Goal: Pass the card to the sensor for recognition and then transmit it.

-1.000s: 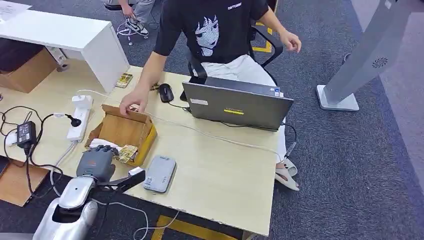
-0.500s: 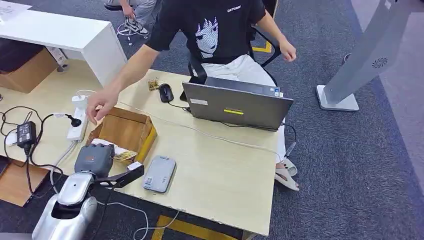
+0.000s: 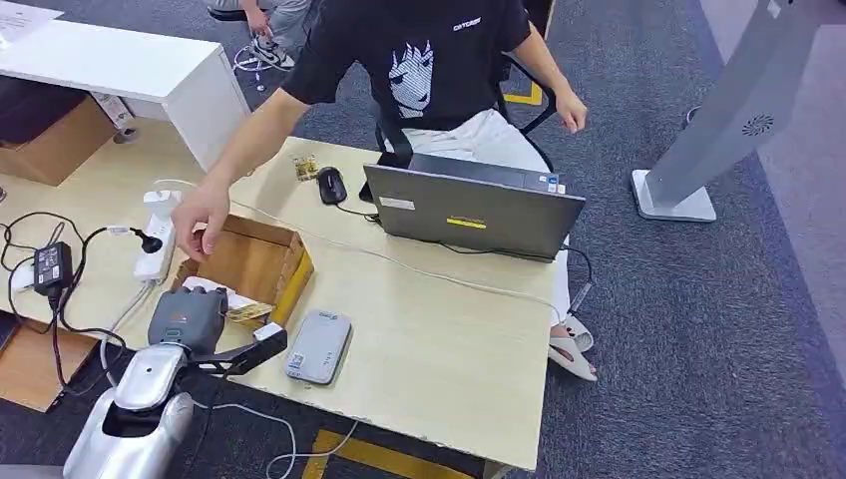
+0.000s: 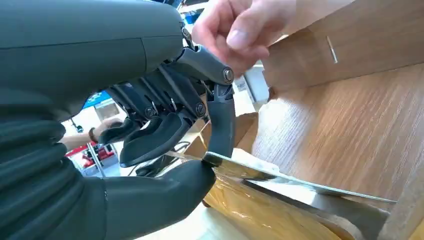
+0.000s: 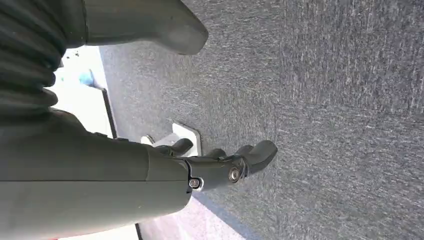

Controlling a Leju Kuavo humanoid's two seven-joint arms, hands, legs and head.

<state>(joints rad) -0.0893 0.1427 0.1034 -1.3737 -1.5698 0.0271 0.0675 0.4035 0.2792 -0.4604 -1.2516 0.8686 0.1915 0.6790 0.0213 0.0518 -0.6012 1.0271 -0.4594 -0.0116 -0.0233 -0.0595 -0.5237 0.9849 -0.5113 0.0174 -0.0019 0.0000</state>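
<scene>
A person in a black printed T-shirt [image 3: 424, 60] sits at the far side of the light wooden table [image 3: 439, 349], one arm reaching down so the person's hand [image 3: 200, 215] hovers at the far rim of the open cardboard box [image 3: 249, 261]. An open grey laptop [image 3: 469, 212] stands in front of the person, a black mouse [image 3: 331, 185] just beside it. A white power strip [image 3: 160, 235] lies near the box, with a black adapter [image 3: 50, 267] and cables further along. A grey stand [image 3: 733, 110] rises from the dark carpet [image 3: 698, 329]. A white desk [image 3: 130, 65] sits beyond the table.

Head view looks down on table [image 3: 429, 329]; wrist views sit close
</scene>
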